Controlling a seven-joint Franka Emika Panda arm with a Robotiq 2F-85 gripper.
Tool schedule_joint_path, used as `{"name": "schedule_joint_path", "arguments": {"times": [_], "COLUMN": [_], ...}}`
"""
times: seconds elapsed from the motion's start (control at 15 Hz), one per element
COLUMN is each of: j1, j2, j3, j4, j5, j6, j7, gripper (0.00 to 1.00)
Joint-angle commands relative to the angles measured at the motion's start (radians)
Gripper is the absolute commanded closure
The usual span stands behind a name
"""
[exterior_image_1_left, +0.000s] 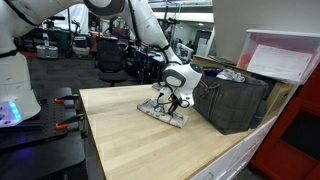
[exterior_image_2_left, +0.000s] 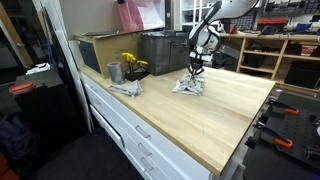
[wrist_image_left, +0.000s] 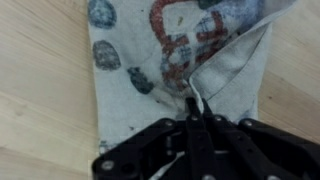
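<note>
A white cloth (wrist_image_left: 140, 60) printed with red and blue shapes lies flat on the wooden tabletop (wrist_image_left: 40, 110); it also shows as a small pale cloth (exterior_image_1_left: 163, 113) under the arm and as the cloth (exterior_image_2_left: 188, 86) in an exterior view. My gripper (wrist_image_left: 197, 112) comes in from the bottom of the wrist view, its black fingers (wrist_image_left: 190, 125) shut together on a folded edge of the cloth. In both exterior views the gripper (exterior_image_1_left: 170, 100) points straight down onto the cloth, and the gripper (exterior_image_2_left: 194, 70) touches it.
A dark mesh bin (exterior_image_1_left: 232, 100) stands just beside the cloth, near the table's far edge. In an exterior view a metal cup (exterior_image_2_left: 114, 72), yellow flowers (exterior_image_2_left: 132, 63) and a second crumpled cloth (exterior_image_2_left: 125, 88) sit toward the wall. A table edge (exterior_image_1_left: 130, 165) runs in front.
</note>
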Motion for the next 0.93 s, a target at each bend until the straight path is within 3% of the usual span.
{"name": "schedule_joint_path", "arguments": {"times": [0.0, 0.33, 0.4, 0.47, 0.87], "j1": [-0.002, 0.019, 0.023, 0.026, 0.039], "j2": [-0.019, -0.058, -0.064, -0.069, -0.082], "j3": [0.007, -0.002, -0.003, -0.003, -0.004], "j4": [0.009, 0.007, 0.006, 0.004, -0.007], "j5": [-0.004, -0.024, -0.028, -0.031, -0.041], "j6": [-0.024, -0.020, -0.020, -0.019, -0.019], "j7": [-0.010, -0.006, -0.004, -0.005, -0.004], "gripper": [0.99, 0.99, 0.71, 0.98, 0.99]}}
